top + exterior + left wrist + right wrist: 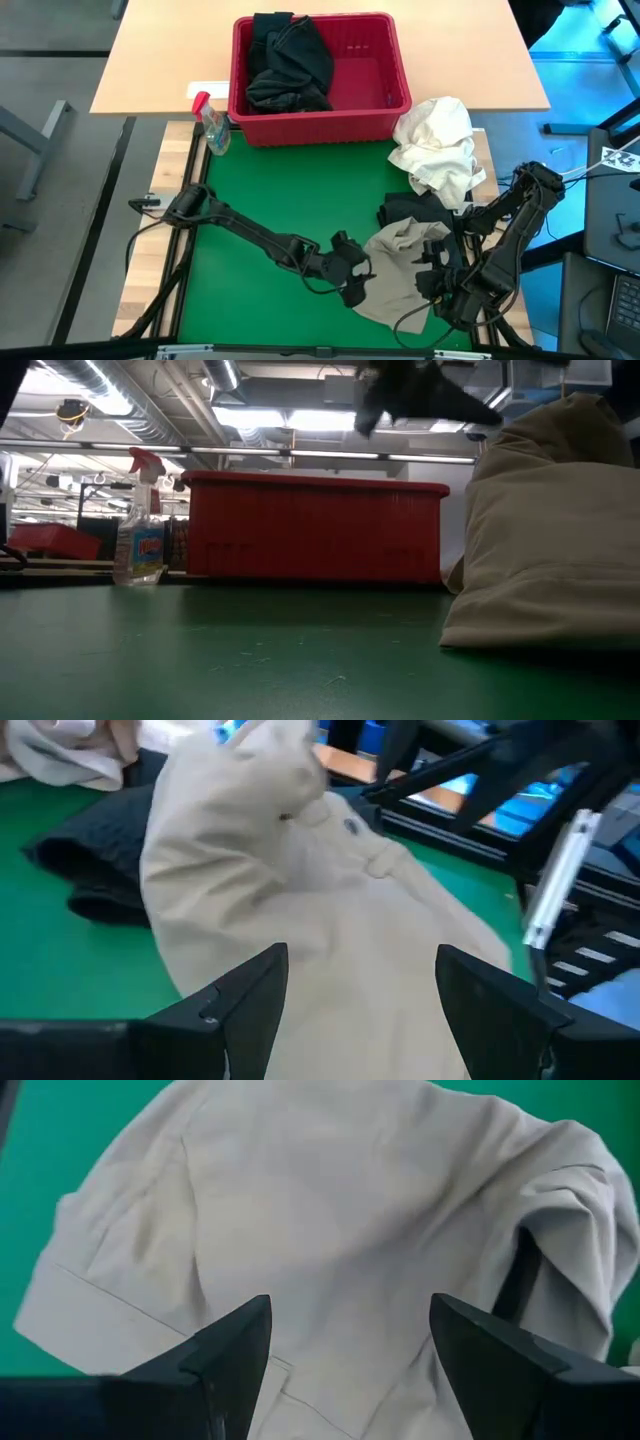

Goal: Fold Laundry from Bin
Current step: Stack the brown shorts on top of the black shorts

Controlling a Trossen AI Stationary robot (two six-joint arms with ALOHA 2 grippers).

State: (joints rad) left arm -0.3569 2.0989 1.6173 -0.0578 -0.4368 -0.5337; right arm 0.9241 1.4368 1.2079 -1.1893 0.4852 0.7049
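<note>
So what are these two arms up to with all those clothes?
They are sorting laundry to fold. Both arms are over a khaki garment lying crumpled on the green mat. The left gripper is at one edge, the right gripper at the other, both open, neither gripping yet. A black garment and a white cloth bundle lie beside it. More dark clothes wait in the red bin.

Plain khaki-beige garment lies under my black left gripper; black garment beyond it, white cloth bundle farther, red bin far ahead, green mat beneath.
</note>
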